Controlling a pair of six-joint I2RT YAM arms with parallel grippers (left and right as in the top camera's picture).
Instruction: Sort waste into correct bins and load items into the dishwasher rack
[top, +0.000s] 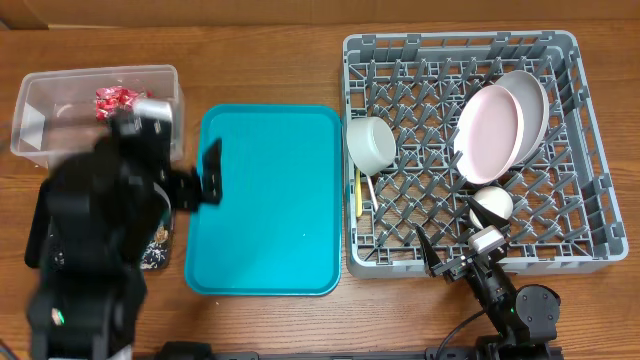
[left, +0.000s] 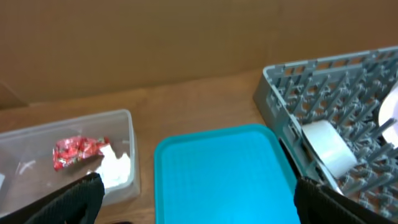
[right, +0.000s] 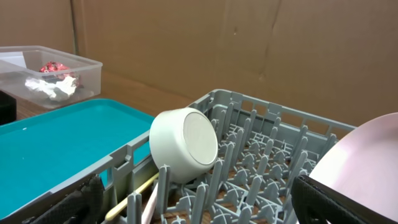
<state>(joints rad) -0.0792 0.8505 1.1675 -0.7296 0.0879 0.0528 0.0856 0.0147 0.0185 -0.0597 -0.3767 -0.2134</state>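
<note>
The grey dishwasher rack (top: 590, 150) holds the pale pink plate (top: 488, 135), the greyish-white plate (top: 530, 100), the pale bowl (top: 372, 143), the small white cup (top: 492, 203) and the yellow spoon (top: 359, 195). The pale fork (right: 149, 205) lies beside the spoon (right: 134, 190). The clear tub (top: 40, 110) holds the foil wrapper (top: 115, 98) and the white napkin (left: 115, 168). The black tray (top: 160, 252) is mostly hidden under my left arm. My left gripper (top: 205, 175) is open and empty above the teal tray's left edge. My right gripper (top: 460, 250) is open and empty at the rack's front edge.
The teal serving tray (top: 270, 200) lies between the bins and the rack, with nothing on it. A cardboard wall (left: 186, 37) stands behind the table. Small food bits show on the black tray's uncovered corner.
</note>
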